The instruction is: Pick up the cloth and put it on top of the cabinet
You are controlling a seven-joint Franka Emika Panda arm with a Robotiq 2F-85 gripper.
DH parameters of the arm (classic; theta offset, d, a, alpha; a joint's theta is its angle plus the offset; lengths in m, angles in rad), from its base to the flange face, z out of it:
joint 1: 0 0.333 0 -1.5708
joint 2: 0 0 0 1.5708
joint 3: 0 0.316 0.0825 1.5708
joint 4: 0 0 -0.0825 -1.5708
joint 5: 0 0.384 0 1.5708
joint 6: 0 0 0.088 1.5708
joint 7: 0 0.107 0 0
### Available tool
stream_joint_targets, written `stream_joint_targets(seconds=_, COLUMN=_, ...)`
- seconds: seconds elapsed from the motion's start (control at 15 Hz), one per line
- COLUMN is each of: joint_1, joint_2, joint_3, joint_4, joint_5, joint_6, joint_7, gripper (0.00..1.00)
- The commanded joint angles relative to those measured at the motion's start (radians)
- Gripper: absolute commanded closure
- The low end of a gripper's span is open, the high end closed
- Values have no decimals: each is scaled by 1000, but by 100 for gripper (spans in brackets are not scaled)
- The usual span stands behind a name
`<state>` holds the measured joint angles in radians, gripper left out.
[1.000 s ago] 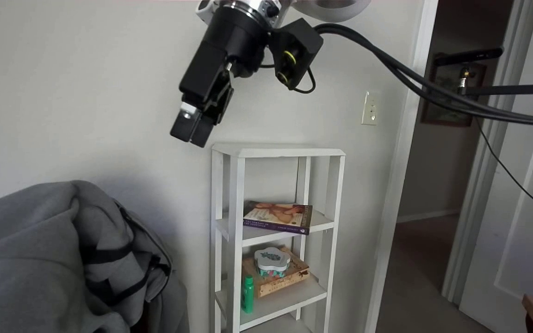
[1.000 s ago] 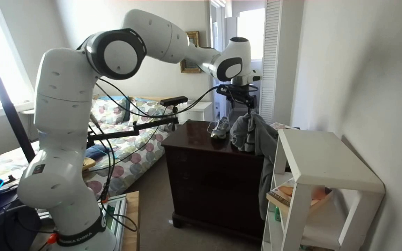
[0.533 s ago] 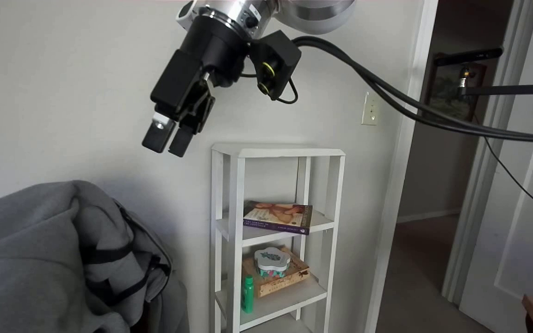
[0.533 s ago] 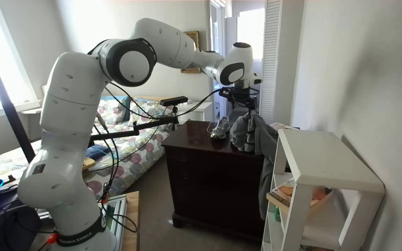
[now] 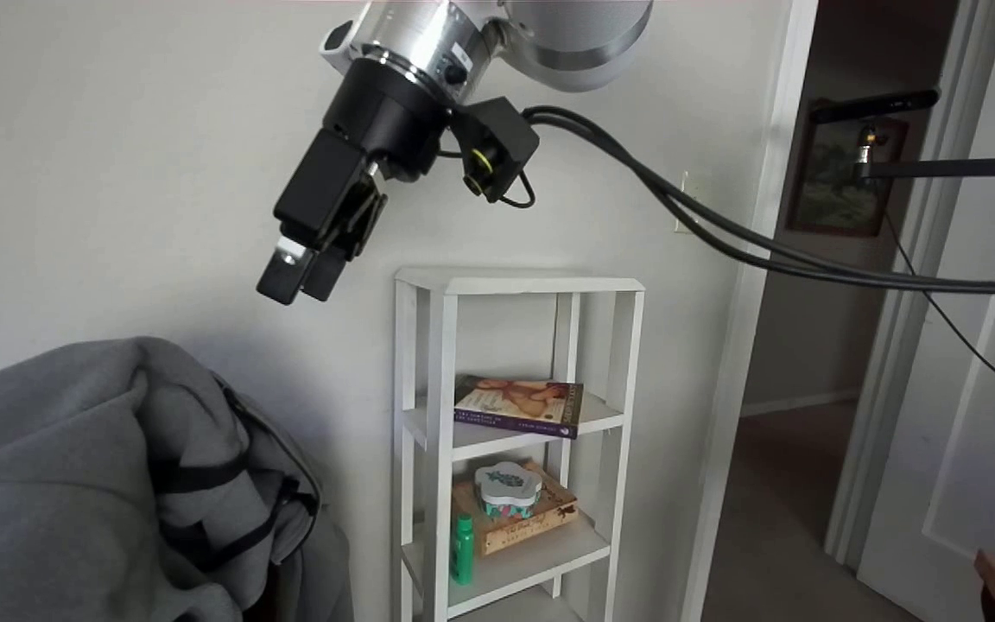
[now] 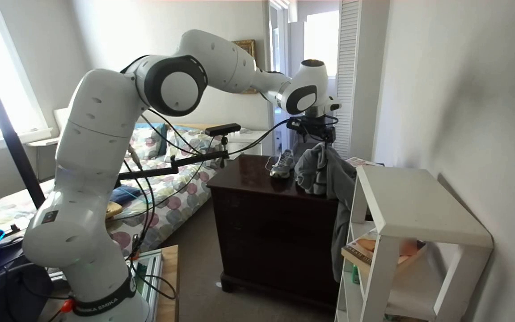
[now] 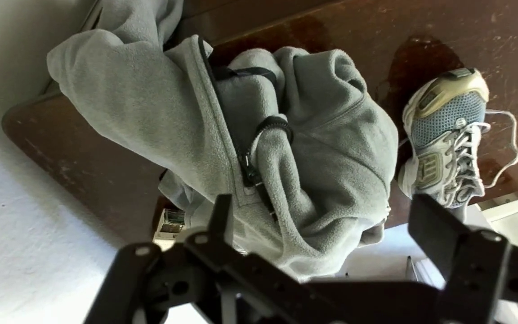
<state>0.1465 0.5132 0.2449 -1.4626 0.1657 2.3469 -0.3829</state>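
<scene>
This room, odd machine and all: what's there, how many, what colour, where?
Bookcase: 1, white, beside the wall
Dresser: 1, dark brown, near the bookcase
Cloth: 1, grey, draped on the dresser
Shoe: 1, blue-white, beside the cloth
Book: 1, purple-spined, on the bookcase
Book or box: 1, tan, one level below
Lidded container: 1, white-topped, atop that
Bottle: 1, green, same level
Bed: 1, multicoloured, near the dresser
Framed picture: at least 1, brown, background
Camera-like bar: at least 1, black, on a bracket
Arm: 1, white, stretched over the dresser
Gripper: 1, black, open above the cloth
</scene>
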Motion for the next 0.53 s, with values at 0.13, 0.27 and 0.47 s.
stream_joint_targets(seconds=0.13, joint_1=-6, joint_2=181, joint_3=35, joint_4=180, joint_5=-27, joint_6=25, joint_7=-170, gripper=0)
stream_joint_targets(seconds=0.27, joint_1=-6, joint_2=229, joint_3=45, joint_4=228, joint_5=-35, joint_6=28, joint_7=-220, gripper=0)
stream_joint_targets(seconds=0.47, joint_1=-1, joint_2=297, joint_3=57, joint_4=297, joint_5=-41, joint_6=42, joint_7=-289, gripper=0)
